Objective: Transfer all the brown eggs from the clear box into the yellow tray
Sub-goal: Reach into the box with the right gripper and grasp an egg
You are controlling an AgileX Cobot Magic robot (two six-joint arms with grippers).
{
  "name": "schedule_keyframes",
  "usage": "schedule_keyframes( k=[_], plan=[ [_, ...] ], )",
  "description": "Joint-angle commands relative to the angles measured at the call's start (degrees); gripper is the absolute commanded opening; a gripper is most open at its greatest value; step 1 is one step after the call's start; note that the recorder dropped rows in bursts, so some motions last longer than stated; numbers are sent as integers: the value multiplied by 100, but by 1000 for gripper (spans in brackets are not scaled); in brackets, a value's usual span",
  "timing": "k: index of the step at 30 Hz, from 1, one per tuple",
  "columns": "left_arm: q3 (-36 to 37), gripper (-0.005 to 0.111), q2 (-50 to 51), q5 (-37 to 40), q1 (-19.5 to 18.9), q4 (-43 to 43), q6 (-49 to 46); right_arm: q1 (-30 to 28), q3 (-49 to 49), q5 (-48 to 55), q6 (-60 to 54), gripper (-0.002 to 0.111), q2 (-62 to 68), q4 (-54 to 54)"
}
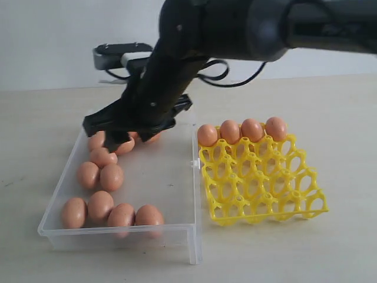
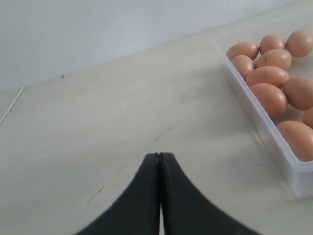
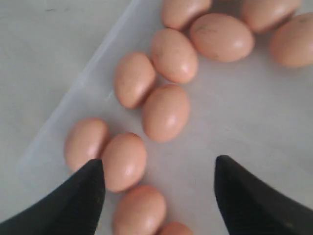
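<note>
Your right end effector [image 3: 159,196] hangs open over the brown eggs [image 3: 166,112] crowding the clear box [image 1: 168,177], left of the yellow tray [image 1: 265,190]. A finger could strike a touching neighbour and crack it.

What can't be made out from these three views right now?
1. Exterior view: the right arm covers the far corner of the clear box; brown eggs there cannot be counted.
2. Left wrist view: frame edge cuts off most of the box.
3. Right wrist view: blurred; eggs cut off at frame edges.
4. Both wrist views: yellow tray out of frame.
</note>
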State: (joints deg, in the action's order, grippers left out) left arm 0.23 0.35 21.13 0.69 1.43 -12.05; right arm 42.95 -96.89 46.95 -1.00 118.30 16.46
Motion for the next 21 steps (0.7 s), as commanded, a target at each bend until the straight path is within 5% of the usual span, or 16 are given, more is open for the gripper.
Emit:
schedule_keyframes(
  k=[1, 11, 21],
  plan=[
    [-23, 0, -35, -33, -10, 0, 30, 125, -1013, 201, 389, 62, 903, 244],
    [-23, 0, -35, -33, -10, 0, 30, 125, -2715, 1236, 1445, 60, 2206, -450],
    [-23, 0, -35, -33, -10, 0, 30, 125, -2861, 1334, 1553, 59, 2601, -409]
  ],
)
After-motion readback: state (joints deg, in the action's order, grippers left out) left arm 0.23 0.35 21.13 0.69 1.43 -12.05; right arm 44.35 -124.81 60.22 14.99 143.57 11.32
